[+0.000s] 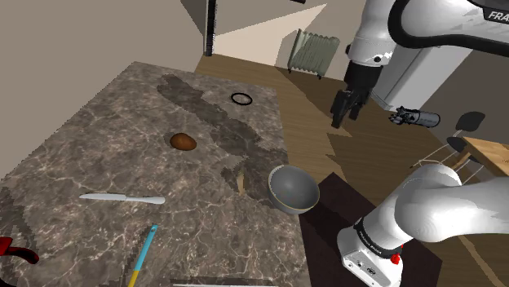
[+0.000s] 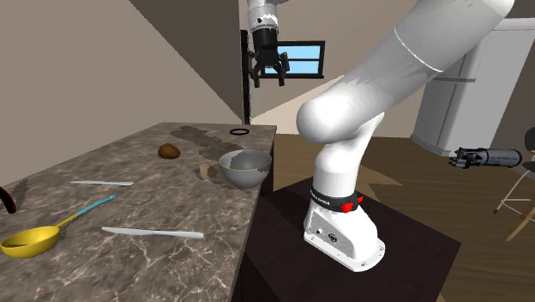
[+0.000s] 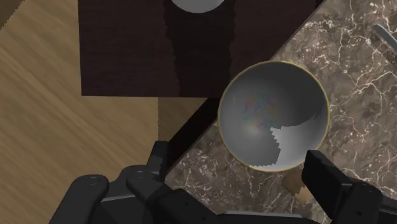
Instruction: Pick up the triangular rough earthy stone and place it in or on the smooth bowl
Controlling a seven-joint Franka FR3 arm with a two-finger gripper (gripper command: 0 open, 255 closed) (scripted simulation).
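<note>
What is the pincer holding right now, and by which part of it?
Nothing is held. The pincer hangs open in the air over the bowl, its fingers apart and empty. The small tan stone lies beside the bowl.

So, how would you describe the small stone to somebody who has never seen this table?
Look at the dark marbled table and find the grey bowl near its edge. The stone lies close beside that bowl, toward the table's middle. It is small, tan and angular, unlike the rounder, darker brown lump farther away.
</note>
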